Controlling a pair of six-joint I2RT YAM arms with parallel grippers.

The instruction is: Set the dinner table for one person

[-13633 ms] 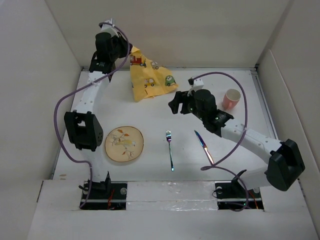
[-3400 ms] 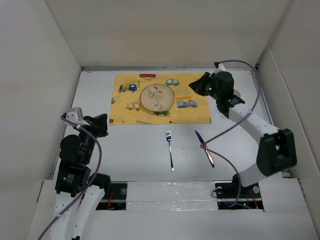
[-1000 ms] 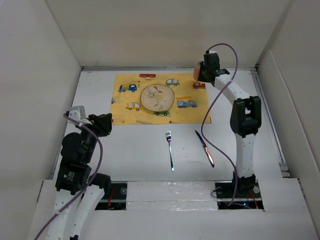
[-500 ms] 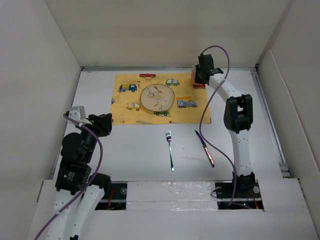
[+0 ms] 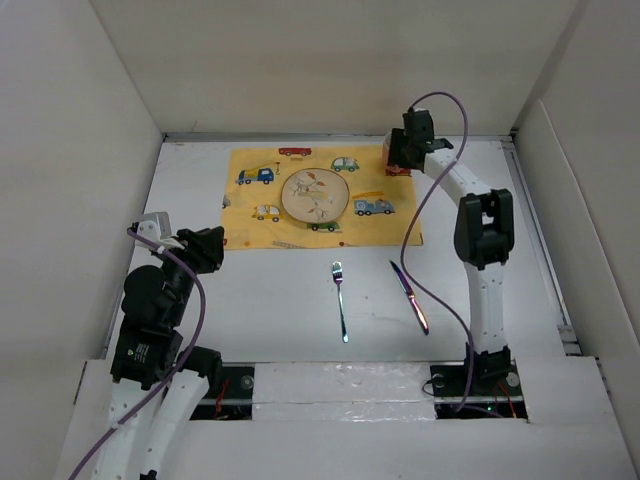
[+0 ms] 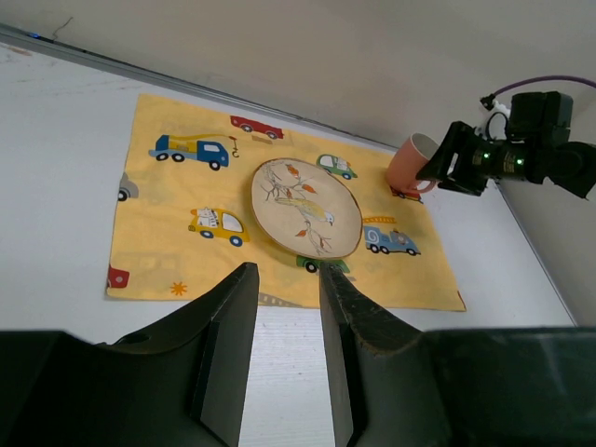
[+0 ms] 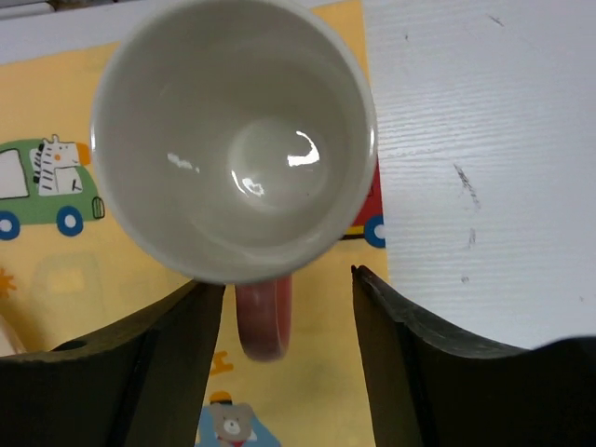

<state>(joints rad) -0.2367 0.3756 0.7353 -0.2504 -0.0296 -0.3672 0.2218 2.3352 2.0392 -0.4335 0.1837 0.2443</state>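
The white dinner table carries a yellow placemat printed with vehicles, with a round patterned plate on it. A pink cup with a white inside stands upright on the placemat's far right corner, also in the top view. My right gripper is open right beside it, its fingers either side of the cup's handle without touching. My left gripper is open and empty, high at the near left. A fork and a knife lie on the table nearer than the placemat.
Off-white wall panels close in the table on the left, back and right. The right arm stretches along the right side to the far corner. The left wrist view also shows the cup and the right gripper.
The right gripper has come down with the cup to the placemat's far right corner and is now opening. The left arm has moved back to the near left.
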